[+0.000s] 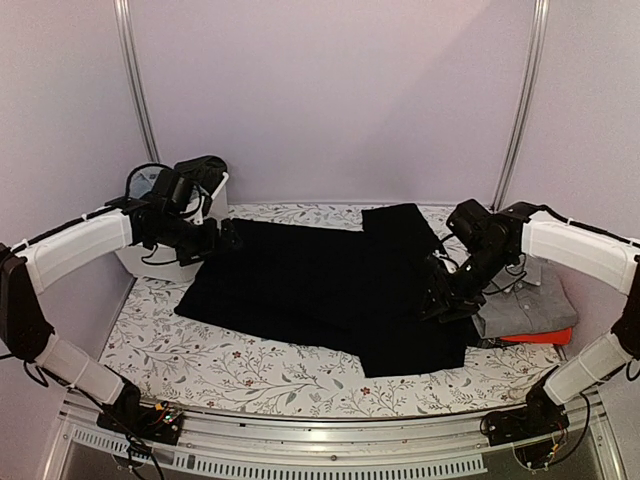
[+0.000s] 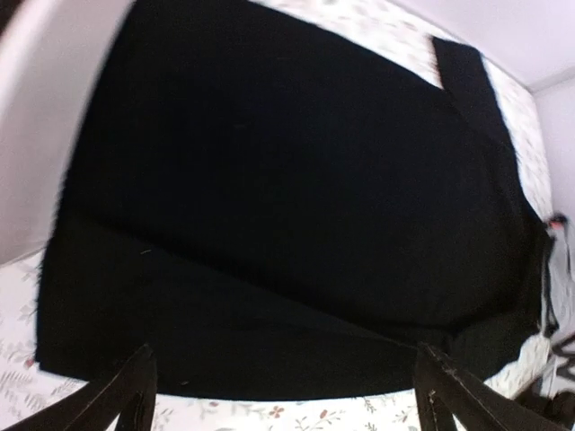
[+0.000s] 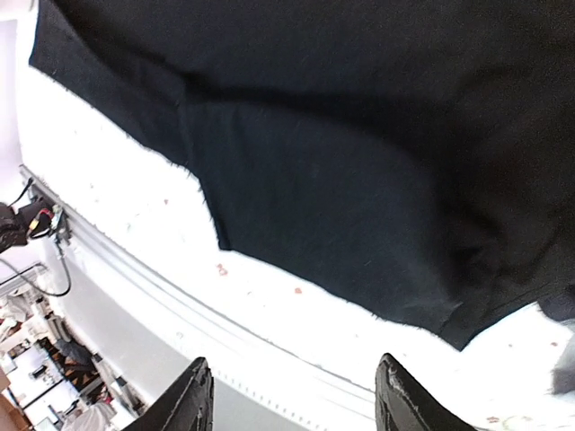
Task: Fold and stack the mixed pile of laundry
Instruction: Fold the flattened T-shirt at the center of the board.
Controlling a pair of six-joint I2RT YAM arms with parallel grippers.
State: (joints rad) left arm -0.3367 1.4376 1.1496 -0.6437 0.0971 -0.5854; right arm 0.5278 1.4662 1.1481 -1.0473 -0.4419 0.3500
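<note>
Your left arm arches in from the side, forearm nearly level, and ends with the left gripper [image 1: 222, 240] at the left edge of the large black garment [image 1: 320, 285]. In the left wrist view that gripper [image 2: 286, 355] has its two fingers [image 2: 130, 395] spread wide. They straddle the garment's [image 2: 287, 197] near hem and pinch nothing.

Your right arm comes in from the other side, elbow high and wrist bent down. The right gripper [image 1: 440, 300] sits at the right edge of the black garment, just above its lower right corner. In the right wrist view the right gripper [image 3: 293, 359] is parted. Nothing lies between its fingers [image 3: 193, 400], and the black garment [image 3: 359, 180] lies beyond their tips.

Count one black garment, spread flat across the middle of the flowered worktop [image 1: 250, 365]. A flap lies doubled over on its right side, and a narrower part reaches toward the back wall.

Just right of the black garment, past the right gripper, sits a small stack. It holds one folded grey shirt [image 1: 520, 308] on top and one red piece [image 1: 540, 337] showing beneath its front edge. You cannot tell whether more lies under them.

Left of the black garment, behind the left gripper, stands one white tub [image 1: 214, 200]. The arm hides part of what it holds.
</note>
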